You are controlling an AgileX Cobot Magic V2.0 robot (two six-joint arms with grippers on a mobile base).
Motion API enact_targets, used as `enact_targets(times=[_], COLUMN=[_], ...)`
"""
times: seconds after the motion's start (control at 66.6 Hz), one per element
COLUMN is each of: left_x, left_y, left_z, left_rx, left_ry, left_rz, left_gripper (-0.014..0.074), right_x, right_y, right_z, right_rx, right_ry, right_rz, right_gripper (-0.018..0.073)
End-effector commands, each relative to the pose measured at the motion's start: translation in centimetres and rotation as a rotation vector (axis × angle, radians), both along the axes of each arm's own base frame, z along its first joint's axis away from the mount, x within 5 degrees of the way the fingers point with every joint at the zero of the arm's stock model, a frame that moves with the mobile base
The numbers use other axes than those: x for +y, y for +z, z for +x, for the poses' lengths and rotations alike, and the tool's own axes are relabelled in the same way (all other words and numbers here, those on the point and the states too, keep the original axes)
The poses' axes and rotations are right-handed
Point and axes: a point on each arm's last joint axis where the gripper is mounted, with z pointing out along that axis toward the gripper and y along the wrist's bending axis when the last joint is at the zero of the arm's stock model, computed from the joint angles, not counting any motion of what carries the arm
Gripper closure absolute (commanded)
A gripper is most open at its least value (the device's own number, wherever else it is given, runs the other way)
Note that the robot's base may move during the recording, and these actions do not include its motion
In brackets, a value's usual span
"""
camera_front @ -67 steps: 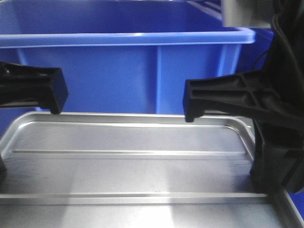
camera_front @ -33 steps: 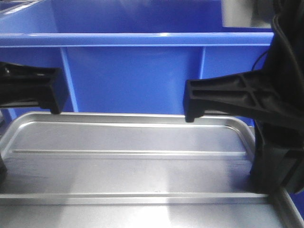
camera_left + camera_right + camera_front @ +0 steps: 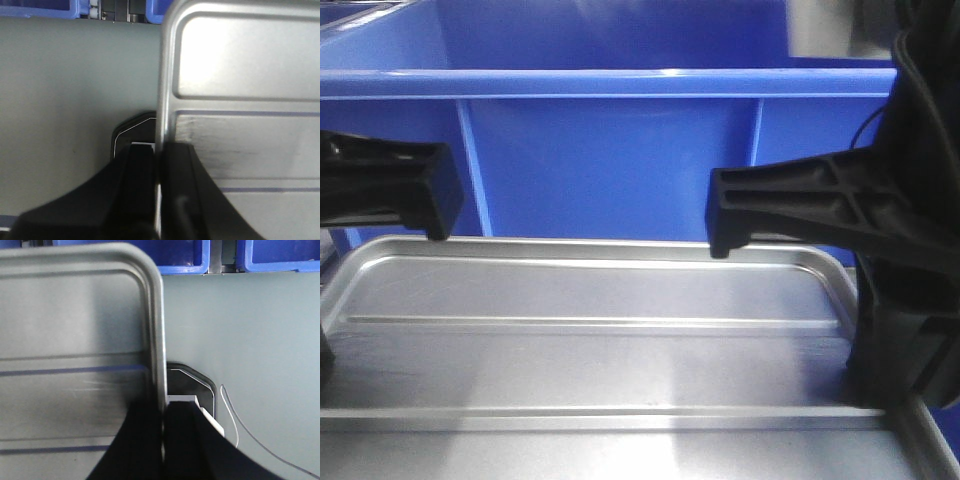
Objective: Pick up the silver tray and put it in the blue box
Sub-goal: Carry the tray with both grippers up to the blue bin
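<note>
Front-facing view: silver tray (image 3: 600,350) runs long-ways 9-to-3 o'clock, left gripper (image 3: 158,152) and right gripper (image 3: 162,412) each clamped on a short-end rim, blue box (image 3: 610,150) at 12 o'clock, its lip looking higher.

The grey floor (image 3: 75,90) is smooth and dull. In the left wrist view a dark patch (image 3: 131,129) with round corners sits in it, well away from the far edge. A thin white line runs round the patch. The right wrist view shows another dark patch (image 3: 192,382) like it. A thin pale line (image 3: 231,412) curls across the floor just beside that one, toward the near edge. The front view shows a blurry pale grey block (image 3: 825,28); I cannot tell what it is.
</note>
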Motion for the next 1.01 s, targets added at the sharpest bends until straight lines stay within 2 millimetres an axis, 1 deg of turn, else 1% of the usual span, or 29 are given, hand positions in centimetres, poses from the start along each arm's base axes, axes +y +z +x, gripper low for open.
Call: enact_targets(times=[0.0, 0.991], left_x=[-0.06, -0.06], left_y=[1.34, 1.34], left_z=[-0.01, -0.03], left_rx=[-0.037, -0.035], left_ry=[-0.005, -0.005], left_rz=[-0.052, -0.053], left_gripper=[0.0602, 0.0603], right_x=[-0.03, 0.0], right_y=[1.42, 1.42], right_z=[0.21, 0.22], right_rx=[-0.056, -0.057], right_ry=[0.012, 0.013], right_rz=[0.04, 0.043], right_gripper=[0.0506, 0.0506])
